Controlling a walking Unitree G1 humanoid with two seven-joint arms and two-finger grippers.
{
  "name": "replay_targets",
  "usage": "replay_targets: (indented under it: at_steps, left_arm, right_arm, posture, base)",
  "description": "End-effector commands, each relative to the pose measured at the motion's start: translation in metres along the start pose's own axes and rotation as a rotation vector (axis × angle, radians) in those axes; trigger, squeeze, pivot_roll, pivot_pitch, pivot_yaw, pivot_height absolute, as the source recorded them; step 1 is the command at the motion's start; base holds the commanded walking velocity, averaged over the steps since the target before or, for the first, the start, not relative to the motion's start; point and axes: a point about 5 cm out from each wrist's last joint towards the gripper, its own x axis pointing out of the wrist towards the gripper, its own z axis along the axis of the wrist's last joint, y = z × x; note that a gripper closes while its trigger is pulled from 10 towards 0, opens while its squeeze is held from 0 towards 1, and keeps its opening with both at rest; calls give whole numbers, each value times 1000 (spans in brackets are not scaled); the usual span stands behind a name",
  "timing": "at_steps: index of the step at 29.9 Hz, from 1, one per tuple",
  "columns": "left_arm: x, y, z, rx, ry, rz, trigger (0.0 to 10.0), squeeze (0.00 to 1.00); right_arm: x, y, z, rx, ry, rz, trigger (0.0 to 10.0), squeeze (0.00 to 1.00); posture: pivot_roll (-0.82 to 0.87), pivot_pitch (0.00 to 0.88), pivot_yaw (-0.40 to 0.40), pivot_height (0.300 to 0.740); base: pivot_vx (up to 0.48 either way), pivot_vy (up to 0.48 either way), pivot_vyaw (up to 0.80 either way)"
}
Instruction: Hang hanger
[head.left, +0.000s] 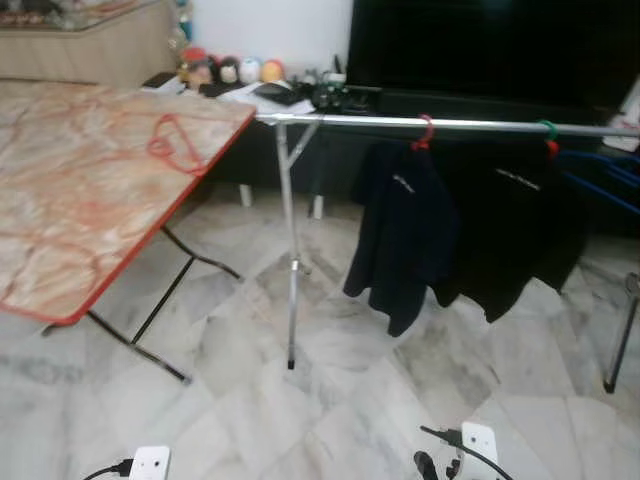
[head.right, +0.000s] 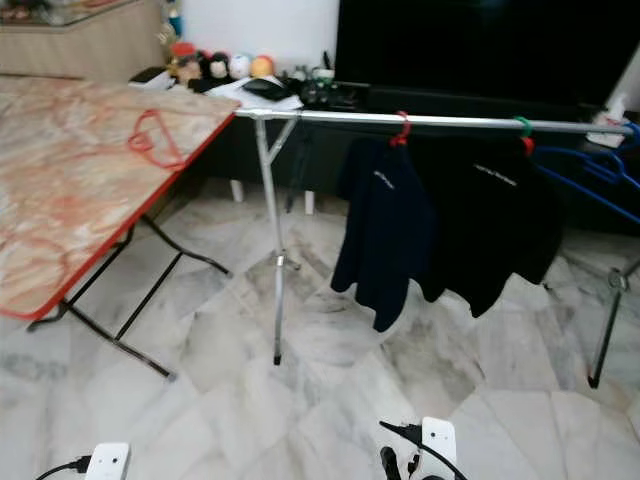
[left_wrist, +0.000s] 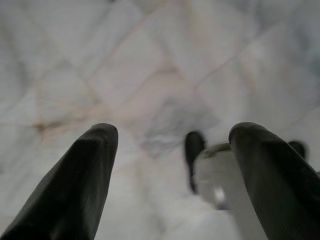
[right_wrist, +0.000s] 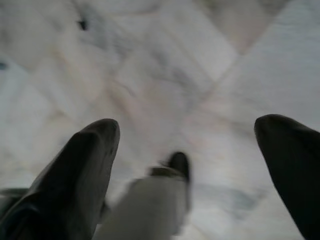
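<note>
A red hanger (head.left: 176, 143) lies flat on the marble-patterned folding table (head.left: 60, 230), near its far right corner. A silver clothes rail (head.left: 450, 124) runs to the right of the table. Two dark garments hang from it, one on a red hanger (head.left: 424, 133) and one on a green-hooked hanger (head.left: 548, 135). Both arms hang low over the marble floor. My left gripper (left_wrist: 172, 150) is open with nothing between its fingers. My right gripper (right_wrist: 187, 145) is open and holds nothing.
The rail's upright pole (head.left: 290, 260) stands on the floor between table and garments. Blue hangers (head.right: 600, 170) sit at the rail's far right. A dark TV cabinet (head.left: 480, 60) with small items and toys lines the back wall. A black stand leg (head.left: 622, 345) stands far right.
</note>
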Motion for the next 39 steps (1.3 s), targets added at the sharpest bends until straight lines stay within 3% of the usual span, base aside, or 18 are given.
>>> replay_targets:
  at_steps: [1,4,39]
  left_arm:
    - [-2,8,-5,2,23,17,10000,0]
    - [-2,6,-5,2,22,15,10000,0]
    - [-3,5,-8,19,28,0,10000,0]
  right_arm:
    - [3,8,10,-11,-29,24,10000,0]
    - [3,8,10,-6,-29,25,10000,0]
    - [2,6,4,8,-22,26,10000,0]
  posture:
    - [-7,0,-10,740]
    - [-7,0,-10,740]
    - [-7,0,-9,740]
  base:
    - [255,0,800]
    - [254,0,688]
    - [255,0,0]
